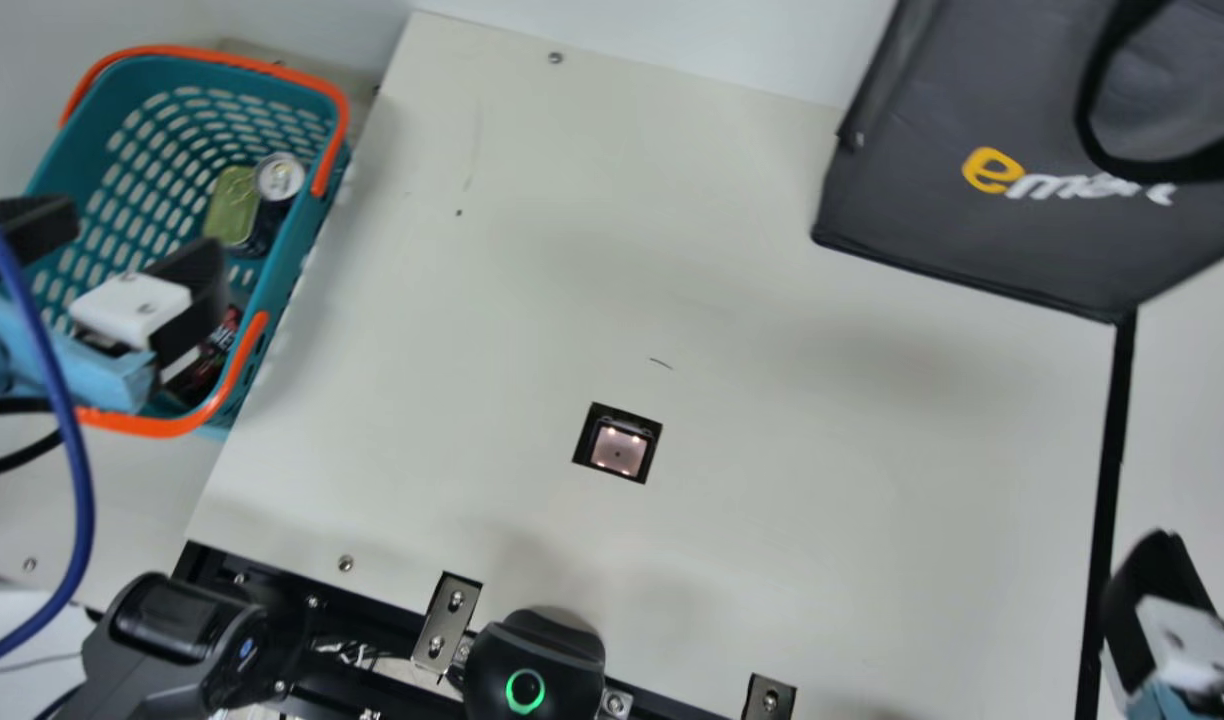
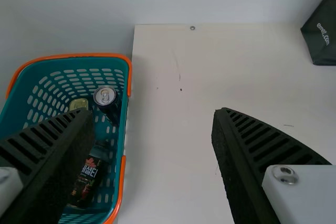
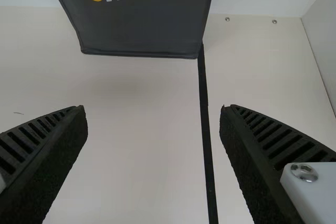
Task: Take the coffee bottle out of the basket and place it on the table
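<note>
Left pincer point(image 1: 137, 240) and right pincer point(image 1: 1157, 600) gape wide; the dark coffee bottle point(image 2: 88, 178), white-lettered, rests in the perforated teal plastic basket point(image 1: 69, 165).

In the basket point(image 1: 84, 165), by its bench-side edge, we've got a silver-topped can point(image 1: 279, 176), lid up, w/ a gold-green tin point(image 1: 234, 205) right beside it. On the bench point(image 1: 772, 500) we see a dk grey bag point(image 1: 952, 225) w/ a black handle point(image 1: 1090, 110), nr the far R corner. A black strip point(image 1: 1115, 430) runs from the bag's near R corner twd the front edge. Approx mid-bench there's a sq. black-rimmed inset point(image 1: 618, 450), lit pinkish; a screw point(image 1: 556, 58) sits by the far edge.
</note>
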### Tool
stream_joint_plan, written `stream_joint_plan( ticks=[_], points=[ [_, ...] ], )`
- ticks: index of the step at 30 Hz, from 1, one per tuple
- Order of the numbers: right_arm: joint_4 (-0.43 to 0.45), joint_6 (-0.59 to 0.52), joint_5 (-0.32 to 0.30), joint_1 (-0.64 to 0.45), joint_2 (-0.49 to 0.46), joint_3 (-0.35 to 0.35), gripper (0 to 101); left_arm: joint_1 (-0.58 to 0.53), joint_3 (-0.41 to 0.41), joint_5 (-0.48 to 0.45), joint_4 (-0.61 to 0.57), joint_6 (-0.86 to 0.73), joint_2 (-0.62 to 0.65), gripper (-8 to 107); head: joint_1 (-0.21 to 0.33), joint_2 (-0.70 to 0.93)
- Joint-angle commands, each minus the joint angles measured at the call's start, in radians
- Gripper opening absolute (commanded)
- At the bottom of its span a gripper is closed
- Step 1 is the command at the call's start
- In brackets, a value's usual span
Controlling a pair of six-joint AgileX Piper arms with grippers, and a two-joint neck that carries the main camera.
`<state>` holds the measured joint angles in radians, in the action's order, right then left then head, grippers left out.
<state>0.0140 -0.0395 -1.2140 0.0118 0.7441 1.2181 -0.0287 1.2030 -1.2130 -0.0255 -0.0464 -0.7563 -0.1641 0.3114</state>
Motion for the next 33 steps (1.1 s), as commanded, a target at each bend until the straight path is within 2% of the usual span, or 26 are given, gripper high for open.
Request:
stream_joint_plan(
  ticks=[1,22,33],
  points=[
    [0.0,0.0,0.0,0.0,0.0,0.0,91,0.0,0.0,0.0,0.0,0.0,0.0,90,0.026,0.01],
    [0.0,0.0,-0.001,0.0,0.0,0.0,91,0.008,-0.006,-0.007,0.009,0.023,-0.003,90,0.026,0.01],
    [-0.001,0.0,-0.001,0.0,0.0,0.0,91,0.09,-0.008,0.0,0.031,0.059,-0.03,90,0.026,0.01]
  ],
)
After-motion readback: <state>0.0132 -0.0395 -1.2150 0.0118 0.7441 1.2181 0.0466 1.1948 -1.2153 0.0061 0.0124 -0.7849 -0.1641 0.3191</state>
